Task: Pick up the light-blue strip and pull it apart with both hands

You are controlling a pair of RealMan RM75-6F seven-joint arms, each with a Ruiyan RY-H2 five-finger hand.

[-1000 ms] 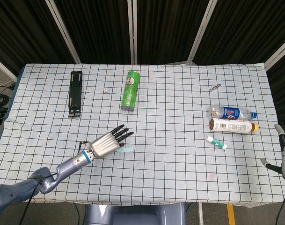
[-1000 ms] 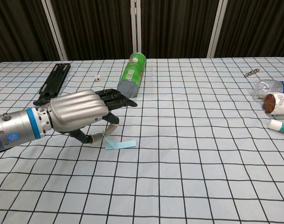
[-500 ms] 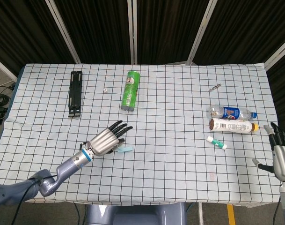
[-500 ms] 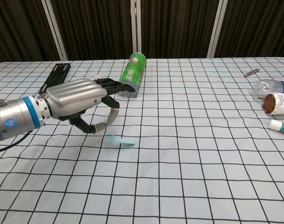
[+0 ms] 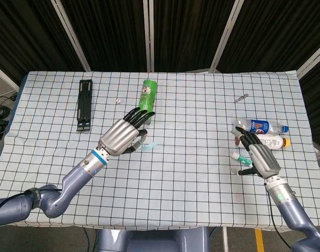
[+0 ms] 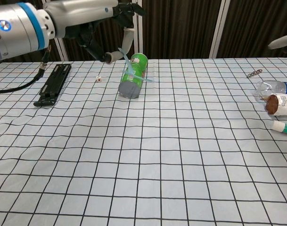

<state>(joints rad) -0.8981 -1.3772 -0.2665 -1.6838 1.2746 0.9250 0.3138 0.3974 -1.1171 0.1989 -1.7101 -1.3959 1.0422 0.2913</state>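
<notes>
The light-blue strip [image 5: 150,146] hangs above the checked cloth, pinched at one end by my left hand [image 5: 123,137]. In the chest view the left hand [image 6: 94,21] is high at the top left, and the strip [image 6: 132,70] dangles from its fingers in front of the green can. My right hand [image 5: 260,158] hovers over the right side of the table with fingers spread and nothing in it, well apart from the strip. The chest view shows only a fingertip of it [image 6: 281,42] at the right edge.
A green can [image 5: 146,101] lies at the back centre, a black clip [image 5: 85,104] at the back left, a small white cube [image 5: 118,101] between them. Two bottles [image 5: 260,126] [image 5: 265,141] and a small tube [image 5: 236,156] lie by the right hand. A metal piece [image 5: 241,96] sits far right.
The left hand has risen off the cloth and moved up and right with the strip in its fingers. The right hand has come in from the right edge over the table.
</notes>
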